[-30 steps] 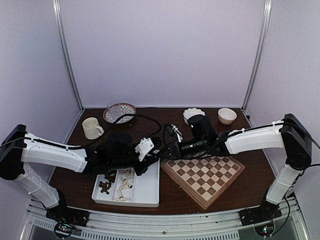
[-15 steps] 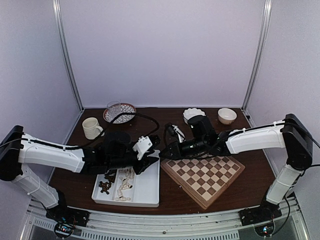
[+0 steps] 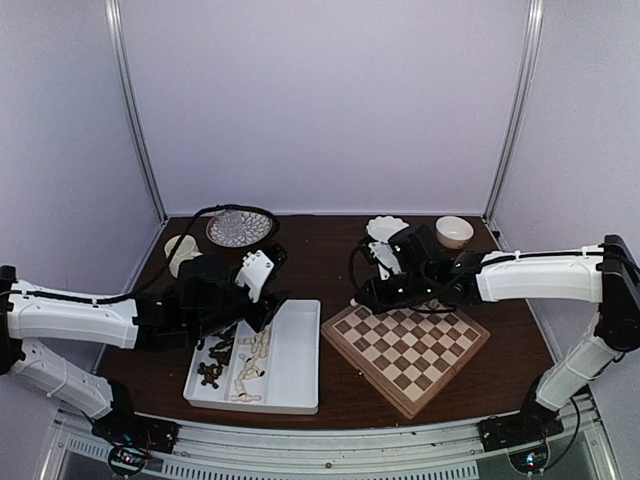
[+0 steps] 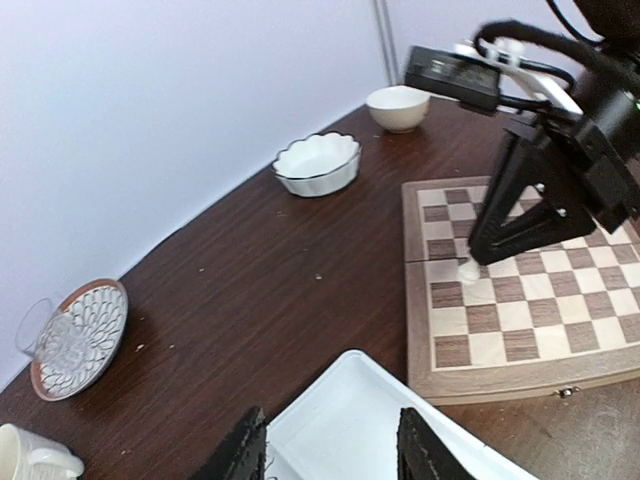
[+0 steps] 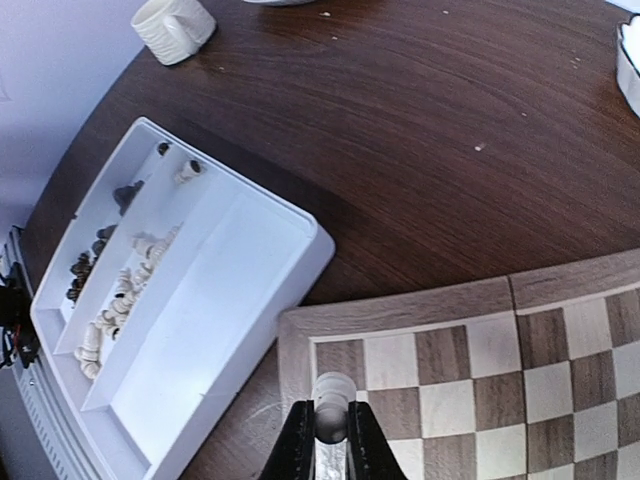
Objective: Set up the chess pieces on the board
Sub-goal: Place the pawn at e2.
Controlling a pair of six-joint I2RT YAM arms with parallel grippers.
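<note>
1. Jaws of the right gripper [image 5: 331,445] are seen clamped together on a cream chess piece [image 5: 333,392], which is held by its upper part.
2. That piece is held at the corner of the board [image 5: 560,345] nearest the tray [image 5: 230,300], over a square in the edge row. Its base is held clear of the wood.
3. The left gripper [image 4: 335,455] is held above the tray's far rim with its jaws apart, and nothing is gripped between them.
4. Other chessmen are left lying in the tray's two narrow compartments. Dark pieces [image 3: 210,372] are seen in the outer one and cream pieces [image 3: 250,365] in the one beside it.
5. At the back of the table [image 3: 320,250], a mug [image 5: 172,25] and a patterned plate [image 3: 240,227] are set on the left. A scalloped bowl [image 3: 385,227] and a round bowl [image 3: 454,231] are set on the right, well apart from the board.
</note>
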